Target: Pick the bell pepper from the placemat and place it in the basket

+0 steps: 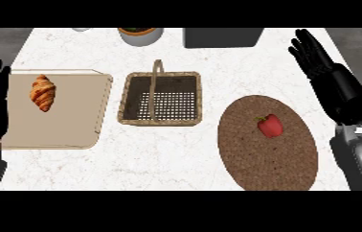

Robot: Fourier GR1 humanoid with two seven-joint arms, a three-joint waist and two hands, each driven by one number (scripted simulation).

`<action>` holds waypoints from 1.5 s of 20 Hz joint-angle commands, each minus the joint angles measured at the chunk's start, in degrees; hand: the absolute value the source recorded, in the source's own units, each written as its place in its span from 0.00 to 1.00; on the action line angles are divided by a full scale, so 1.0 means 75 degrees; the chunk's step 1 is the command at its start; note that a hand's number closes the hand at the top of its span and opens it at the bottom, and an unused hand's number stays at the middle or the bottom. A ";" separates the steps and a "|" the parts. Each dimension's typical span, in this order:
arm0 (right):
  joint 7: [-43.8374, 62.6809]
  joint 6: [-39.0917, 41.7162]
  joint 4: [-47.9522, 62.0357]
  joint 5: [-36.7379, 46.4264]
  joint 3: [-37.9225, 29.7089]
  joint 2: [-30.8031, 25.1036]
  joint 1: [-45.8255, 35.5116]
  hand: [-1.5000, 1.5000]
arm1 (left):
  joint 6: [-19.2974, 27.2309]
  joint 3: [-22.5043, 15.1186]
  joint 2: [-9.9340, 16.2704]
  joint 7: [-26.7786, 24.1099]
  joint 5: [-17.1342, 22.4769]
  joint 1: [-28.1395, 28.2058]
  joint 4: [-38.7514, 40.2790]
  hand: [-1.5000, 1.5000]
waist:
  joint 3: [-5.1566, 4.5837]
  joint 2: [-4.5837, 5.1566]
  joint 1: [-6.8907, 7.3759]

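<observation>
From my station I see the red bell pepper [270, 125] lying on the round brown placemat [244, 159], a little above the mat's middle and toward its right half, with its green stem pointing up and to the left. Nothing touches it. The placemat sits on the white marbled counter [176, 154] at the lower right. To its left, near but apart from the mat's edge, stands the wicker basket [127, 99], square, with a mesh bottom and a thin handle arching over its middle; I see nothing inside it. Further left lies a pale cutting board [63, 125] with a croissant [43, 92] on its upper left part. Along the far edge of the counter I can make out a pot [141, 34] with something green in it and a dark box-shaped thing [222, 37]. My right hand [313, 58] shows at the right edge, well above the placemat and clear of the pepper, its black fingers straight, pointing up and slightly spread, holding nothing; the grey forearm runs down the right edge below it. At the far left edge only a dark sliver shows, probably my left hand [4, 111], and I cannot tell how its fingers stand
</observation>
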 commanded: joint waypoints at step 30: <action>0.0901 0.4633 -0.4065 0.4956 0.3083 -0.3218 -0.0828 0.00 | -0.1342 -0.2033 0.0203 0.0054 -0.1686 -0.0429 -0.0337 0.50 | 0.0039 -0.0053 0.0240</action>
